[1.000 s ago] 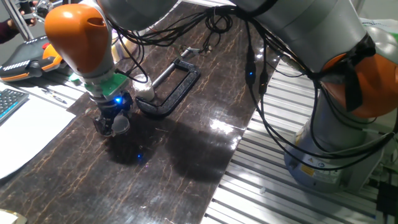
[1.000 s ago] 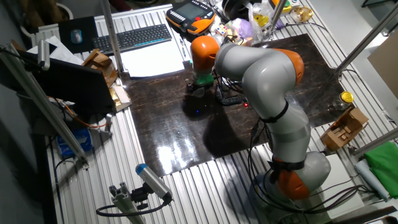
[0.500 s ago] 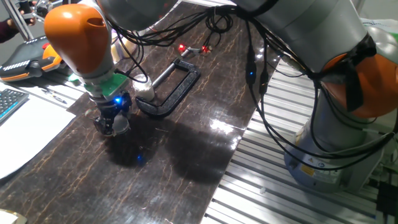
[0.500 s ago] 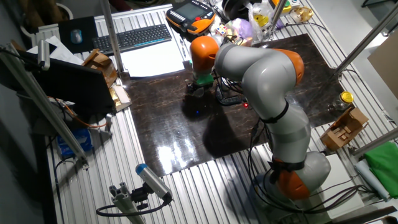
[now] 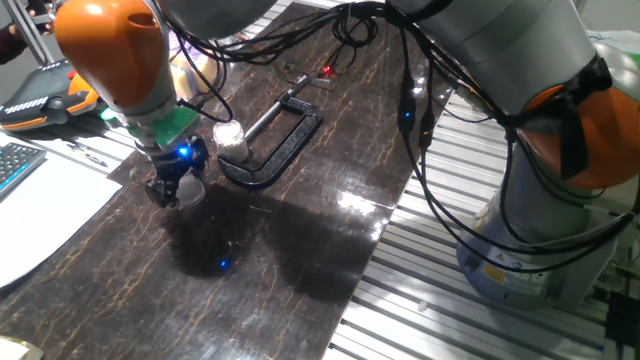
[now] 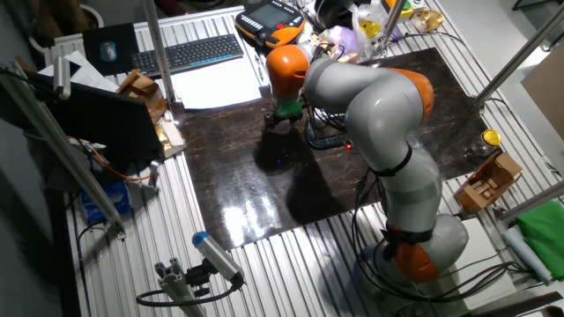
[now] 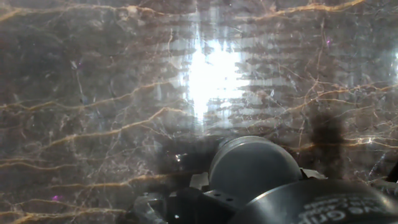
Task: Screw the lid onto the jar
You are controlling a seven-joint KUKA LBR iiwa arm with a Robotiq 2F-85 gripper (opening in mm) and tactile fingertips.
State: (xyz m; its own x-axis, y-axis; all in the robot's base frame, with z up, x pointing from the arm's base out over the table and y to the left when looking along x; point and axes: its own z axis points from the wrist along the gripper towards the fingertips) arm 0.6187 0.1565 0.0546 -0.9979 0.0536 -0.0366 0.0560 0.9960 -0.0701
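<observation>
Gripper [image 5: 176, 190] is seen at left of frame above the dark marbled table [image 5: 300, 250], a greyish round lid [image 5: 188, 192] held between its fingers, with the whitish jar [image 5: 231, 137] standing upper right of it, just beside the black C-clamp [image 5: 275, 140].

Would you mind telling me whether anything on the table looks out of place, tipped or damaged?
Nothing stands out. The gripper holds the lid just above the dark marble tabletop, the small jar stands upright beside the black C-clamp, and no spill or damage shows.
</observation>
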